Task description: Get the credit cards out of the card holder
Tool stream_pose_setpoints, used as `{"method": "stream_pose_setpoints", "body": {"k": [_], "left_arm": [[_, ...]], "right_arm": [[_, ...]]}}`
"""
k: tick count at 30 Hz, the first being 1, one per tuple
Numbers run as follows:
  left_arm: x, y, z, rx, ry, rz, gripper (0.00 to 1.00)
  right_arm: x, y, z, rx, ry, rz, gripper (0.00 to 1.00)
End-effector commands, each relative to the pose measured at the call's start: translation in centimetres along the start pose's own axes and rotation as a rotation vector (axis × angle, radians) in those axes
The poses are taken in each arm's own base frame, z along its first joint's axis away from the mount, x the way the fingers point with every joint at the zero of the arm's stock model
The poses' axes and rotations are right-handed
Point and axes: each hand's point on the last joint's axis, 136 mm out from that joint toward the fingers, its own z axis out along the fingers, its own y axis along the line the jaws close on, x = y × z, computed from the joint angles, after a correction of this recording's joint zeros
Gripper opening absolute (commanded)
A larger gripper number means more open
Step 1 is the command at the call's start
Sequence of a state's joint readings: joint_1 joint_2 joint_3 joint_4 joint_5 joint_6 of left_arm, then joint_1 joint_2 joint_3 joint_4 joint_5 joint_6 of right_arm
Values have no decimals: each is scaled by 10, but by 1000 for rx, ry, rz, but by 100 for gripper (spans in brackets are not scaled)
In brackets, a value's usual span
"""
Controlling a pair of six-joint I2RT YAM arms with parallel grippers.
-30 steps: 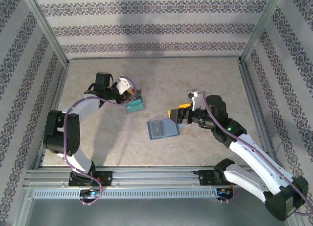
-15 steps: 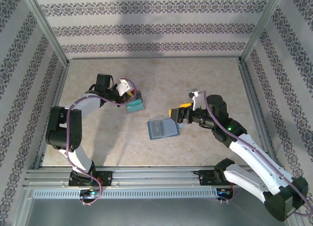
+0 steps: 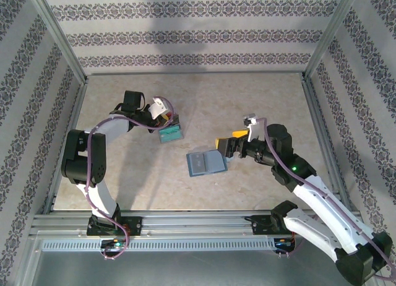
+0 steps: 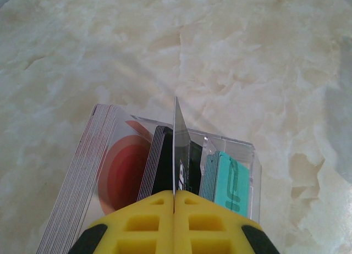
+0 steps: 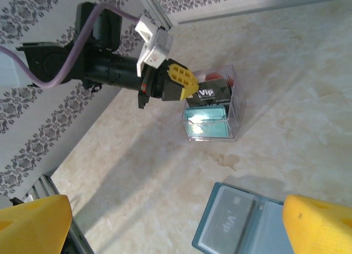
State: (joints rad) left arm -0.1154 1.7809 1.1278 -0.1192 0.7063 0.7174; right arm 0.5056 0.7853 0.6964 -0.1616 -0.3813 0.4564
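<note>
Clamping a credit card (image 4: 177,137), edge-on in its wrist view, the left gripper (image 4: 174,202) hangs; the right gripper (image 5: 175,210) gapes.

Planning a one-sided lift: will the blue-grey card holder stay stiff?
Probably not: the card holder lies open in two panels, so it may hinge shut. It's flat and thin, so likely light, and could slide on the smooth table.
</note>
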Motion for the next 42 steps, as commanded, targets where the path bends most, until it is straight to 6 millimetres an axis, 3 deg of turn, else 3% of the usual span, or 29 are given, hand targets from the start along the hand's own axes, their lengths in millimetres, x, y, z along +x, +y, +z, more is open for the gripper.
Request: {"method": "stream_pose_setpoints", "body": {"k": [1, 15, 33, 37, 42], "left_arm": [[9, 10, 0, -15, 38, 30, 0], [-12, 9, -11, 24, -6, 68, 0], [14, 7, 3, 58, 48, 66, 0], [16, 10, 5, 52, 55, 62, 7], [7, 10, 0, 51, 44, 36, 23]], "right_arm": [[-12, -4, -7, 24, -83, 8, 98], [-5, -9, -1, 34, -41, 16, 98], [-6, -9, -2, 40, -43, 17, 98], [-7, -10, -1, 43, -44, 31, 98], [-3, -15, 5, 67, -2, 52, 98]]}}
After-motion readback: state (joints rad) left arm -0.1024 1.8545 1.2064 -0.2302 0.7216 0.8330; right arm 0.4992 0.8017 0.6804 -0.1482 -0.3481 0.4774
